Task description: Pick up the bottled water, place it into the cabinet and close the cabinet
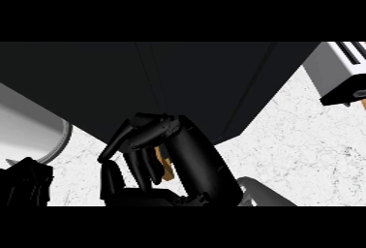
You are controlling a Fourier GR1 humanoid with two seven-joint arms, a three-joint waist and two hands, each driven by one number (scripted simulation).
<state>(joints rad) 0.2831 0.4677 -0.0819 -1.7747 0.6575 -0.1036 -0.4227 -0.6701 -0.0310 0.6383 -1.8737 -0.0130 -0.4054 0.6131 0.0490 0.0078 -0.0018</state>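
Against the dark matte cabinet [200, 82], we see our right hand [154, 145] with fingers curled, hiding the bottled water, if held. Next we'd push the door flush, palm flat, above the white speckled tabletop [300, 160].

The right hand [168, 150] curls before the black cabinet [200, 82] on the white counter [300, 160].

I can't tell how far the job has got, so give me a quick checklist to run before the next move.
1. Bottled water in sight: not ok, no bottle shows.
2. Right hand in view: ok, fingers curled near the black cabinet.
3. What that hand holds: cannot tell; only something orange shows behind the fingers.
4. Left hand free: cannot tell.
5. Cabinet door closed: cannot tell.
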